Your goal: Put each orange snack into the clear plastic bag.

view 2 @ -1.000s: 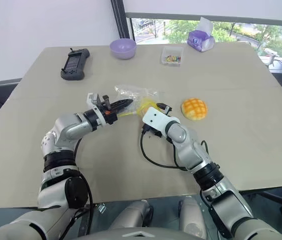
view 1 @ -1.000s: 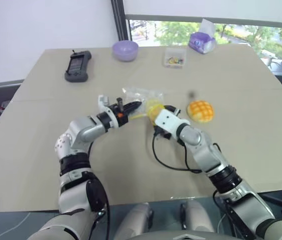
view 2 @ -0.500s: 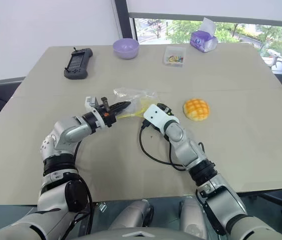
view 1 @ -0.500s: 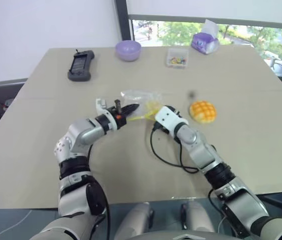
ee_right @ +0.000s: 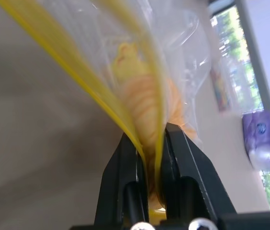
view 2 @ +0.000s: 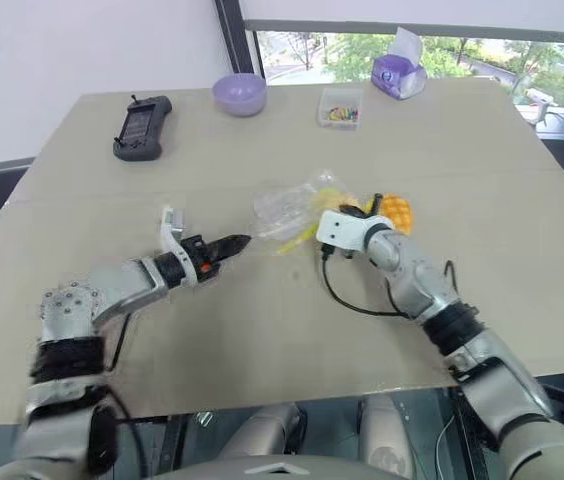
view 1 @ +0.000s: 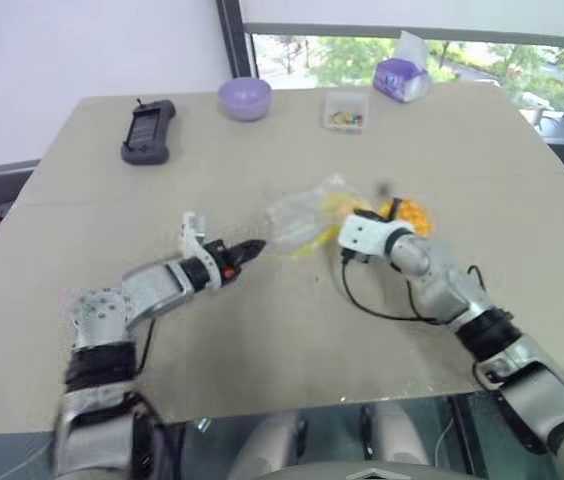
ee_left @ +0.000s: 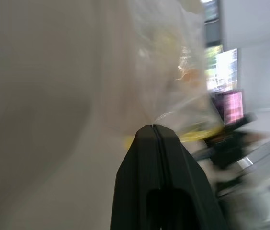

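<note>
Nearest the table's front edge, bare tabletop lies around both arms. Mid-table, the left gripper is fully closed and empty, its tip just short of the clear plastic bag. Beside it the right gripper is nearly closed, pinching the bag's yellow zip edge, with a pale orange snack inside the bag, blurred through the plastic. Another orange snack with a grid top sits on the table just behind, partly hidden by the right gripper. Along the far edge stand a black handset, purple bowl, small clear box and a purple tissue pack.
</note>
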